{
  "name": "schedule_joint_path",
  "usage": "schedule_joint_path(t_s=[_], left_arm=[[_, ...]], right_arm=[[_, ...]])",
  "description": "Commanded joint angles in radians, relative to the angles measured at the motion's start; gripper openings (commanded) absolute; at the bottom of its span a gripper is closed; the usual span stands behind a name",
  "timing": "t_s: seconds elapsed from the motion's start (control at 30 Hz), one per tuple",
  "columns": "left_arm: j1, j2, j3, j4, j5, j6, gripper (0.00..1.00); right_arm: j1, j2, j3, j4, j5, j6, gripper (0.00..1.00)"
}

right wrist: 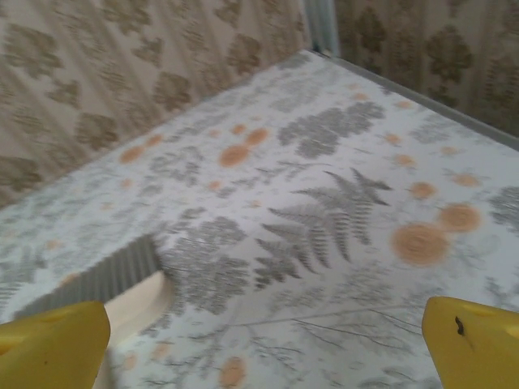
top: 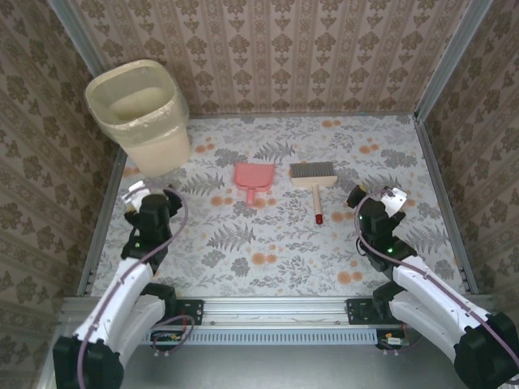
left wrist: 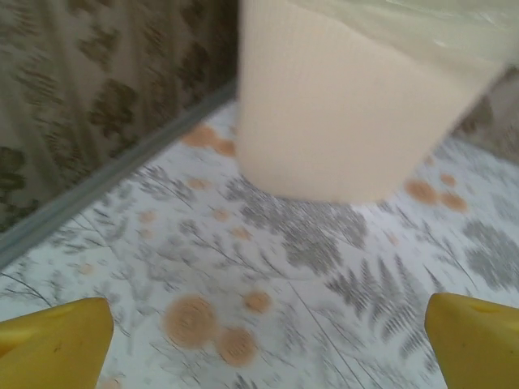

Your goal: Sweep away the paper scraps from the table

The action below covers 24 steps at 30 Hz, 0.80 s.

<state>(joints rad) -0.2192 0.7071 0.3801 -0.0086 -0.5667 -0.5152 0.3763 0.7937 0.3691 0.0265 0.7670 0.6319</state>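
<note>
No paper scraps show on the table (top: 284, 251), a white cloth printed with grey ferns and orange dots. My left gripper (top: 156, 196) hovers low at the left, just in front of the cream bin (top: 139, 113). Its yellow fingertips (left wrist: 57, 344) stand wide apart with bare cloth (left wrist: 268, 267) between them, so my left gripper (left wrist: 268, 348) is open and empty. My right gripper (top: 366, 200) sits at the right, beside the brush (top: 314, 180). The right gripper (right wrist: 268, 348) is also open and empty, with its fingertips (right wrist: 474, 344) far apart.
A pink dustpan (top: 253, 180) lies mid-table, left of the wooden brush, whose bristles (right wrist: 89, 279) appear at the left of the right wrist view. The bin (left wrist: 349, 105) looms close ahead of the left gripper. Patterned walls (top: 284, 49) and metal rails enclose the table.
</note>
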Motion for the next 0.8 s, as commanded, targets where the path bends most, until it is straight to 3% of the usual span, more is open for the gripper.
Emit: schedule_joint_path(t_s=[0.0,0.13,0.27,0.43,0.53,0.77], left_arm=[[0.096,-0.044,-0.105,0.303,0.015,0.081,1.0],[0.25,0.051,-0.081,0.338,0.178,0.111,1.0],[0.331,0.173,-0.049,0.357,0.256,0.191,1.0],[0.315,0.26,-0.111,0.506,0.17,0.313,1.0],[0.28,0.334,-0.126,0.589,0.139,0.407,1.0],[0.249,0.578,-0.048,0.713,0.289,0.454,1.0]], right_arm=[[-0.039,0.019,0.095,-0.12,0.038,-0.017,1.0],[-0.087,0.099,0.101,0.023,-0.022,-0.11,1.0],[-0.15,0.239,0.103,0.224,-0.057,-0.276,1.0],[-0.222,0.438,0.124,0.402,-0.175,-0.516,1.0],[-0.251,0.525,0.142,0.415,-0.197,-0.549,1.0],[-0.278,0.592,0.127,0.516,-0.368,-0.606,1.0]])
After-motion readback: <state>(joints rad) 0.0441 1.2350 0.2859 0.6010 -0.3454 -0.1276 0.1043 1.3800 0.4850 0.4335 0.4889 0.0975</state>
